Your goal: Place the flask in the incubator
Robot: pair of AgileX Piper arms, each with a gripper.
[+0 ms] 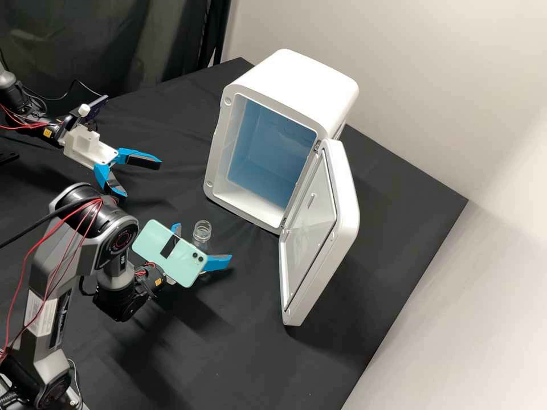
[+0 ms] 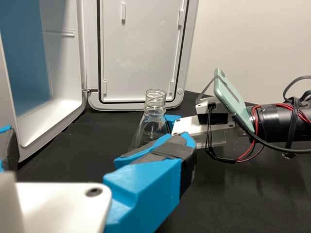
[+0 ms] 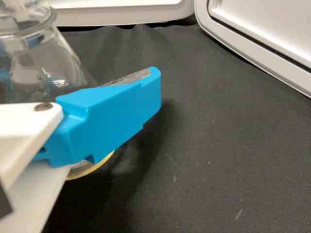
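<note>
**Right gripper straddles flask in front of open incubator; grasp not closed**

Right gripper [image 1: 202,245]: blue fingers spread apart, one on each side of the flask [image 1: 201,230], low near the bench [image 1: 171,353]. In the right wrist view one finger runs alongside the flask's lower body. Contact with the glass cannot be confirmed. A mint-green phone [image 1: 171,253] is mounted on this wrist and hides part of the flask body from above.

Flask: clear glass, upright, open neck, no cap visible. It stands on the bench just in front of the incubator [image 1: 296,85], towards the hinge side of the opening. The incubator door [image 1: 336,193] is swung fully open and the blue cavity faces the arms.

Left gripper [image 1: 141,177]: fingers apart, holding nothing, well back from the incubator's front, on the side away from the door.

Step judged: closing on the flask, so the task is at an early stage. To do it well:
- Centre the flask between the fingers before closing, since an off-centre squeeze on the sloped glass wall could tip it or push it out.
- Grip low on the body.
- Lift straight up and keep the flask upright.
- Carry it over the incubator's bottom lip, staying clear of the door edge.
- Set it on the cavity floor, then release.
</note>
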